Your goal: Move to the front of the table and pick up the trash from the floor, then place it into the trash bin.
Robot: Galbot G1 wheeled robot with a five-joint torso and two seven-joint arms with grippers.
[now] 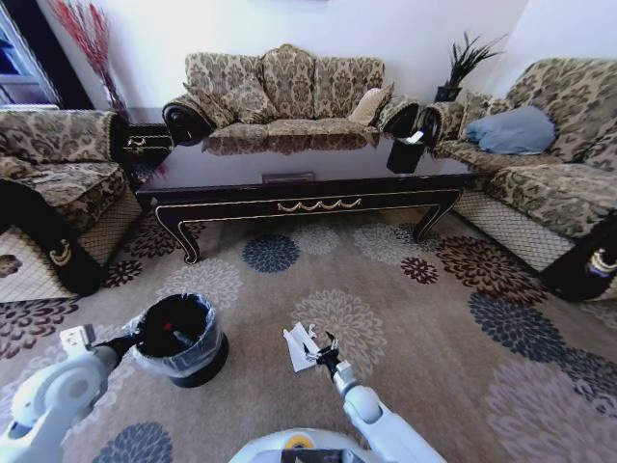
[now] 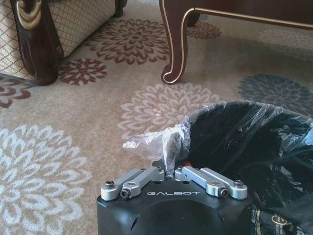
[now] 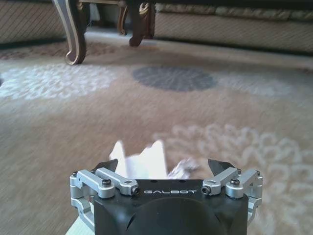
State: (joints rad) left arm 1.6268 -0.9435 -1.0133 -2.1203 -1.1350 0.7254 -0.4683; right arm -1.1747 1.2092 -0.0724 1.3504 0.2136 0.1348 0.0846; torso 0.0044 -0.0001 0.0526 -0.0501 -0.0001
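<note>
The trash bin (image 1: 198, 359), black with a grey bag liner, stands on the carpet at my front left. My left gripper (image 1: 145, 340) is at its left rim. It is shut (image 2: 168, 171) on the edge of the bag liner, held beside the bin's opening (image 2: 244, 142). A white paper piece (image 1: 299, 345) lies on the floor ahead of me. My right gripper (image 1: 323, 353) hangs low over it, open (image 3: 163, 169), with the paper (image 3: 139, 161) between its spread fingers. The long dark table (image 1: 289, 164) stands beyond.
Patterned sofas stand to the left (image 1: 58, 183), behind the table (image 1: 289, 92) and to the right (image 1: 549, 174). A black box (image 1: 405, 154) sits on the table's right end. A curved table leg (image 2: 173, 49) rises near the bin. Flowered carpet (image 1: 453, 328) lies open to my right.
</note>
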